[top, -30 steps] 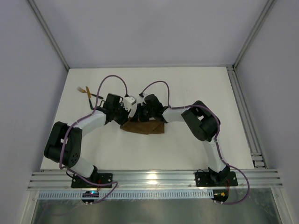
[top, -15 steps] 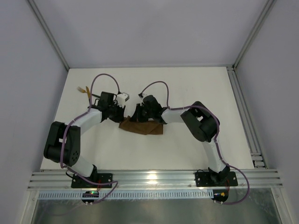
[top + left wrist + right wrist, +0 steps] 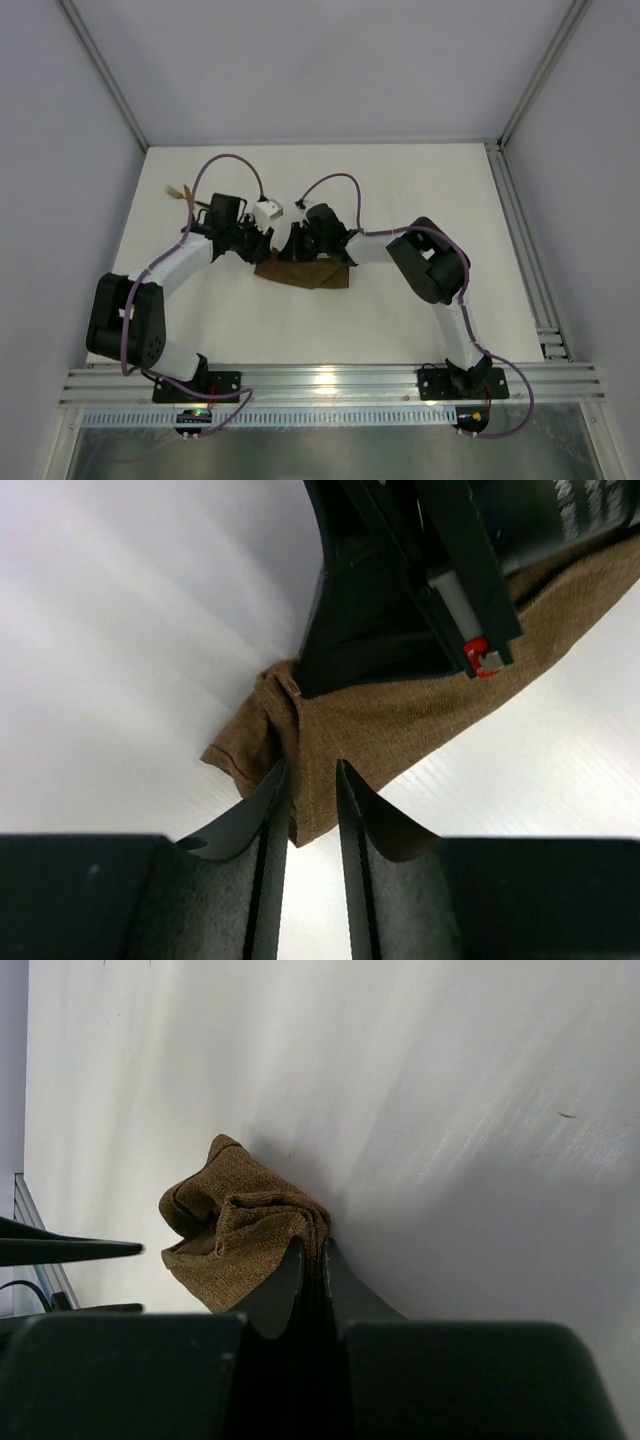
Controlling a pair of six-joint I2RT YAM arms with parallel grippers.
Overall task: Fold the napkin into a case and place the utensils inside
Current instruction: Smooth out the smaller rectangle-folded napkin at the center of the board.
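Note:
The brown napkin [image 3: 310, 273] lies folded and bunched in the middle of the white table. My right gripper [image 3: 296, 245] is shut on its gathered far-left edge; in the right wrist view the cloth [image 3: 240, 1220] is pinched between the fingertips [image 3: 296, 1265]. My left gripper [image 3: 262, 243] stands just left of it, jaws slightly parted. In the left wrist view a loose napkin corner [image 3: 400, 720] lies below the fingertips of the left gripper [image 3: 312, 780], not clamped. The utensils [image 3: 180, 193] lie at the far left, partly behind the left arm's cable.
An aluminium rail [image 3: 520, 240] runs along the table's right side and another [image 3: 330, 380] along the near edge by the arm bases. Grey walls close in left, right and back. The right gripper's black body [image 3: 400, 580] is close beside the left gripper.
My left gripper has opened and let go of the napkin, rising a little. The right gripper has stayed shut on the cloth, which has barely moved.

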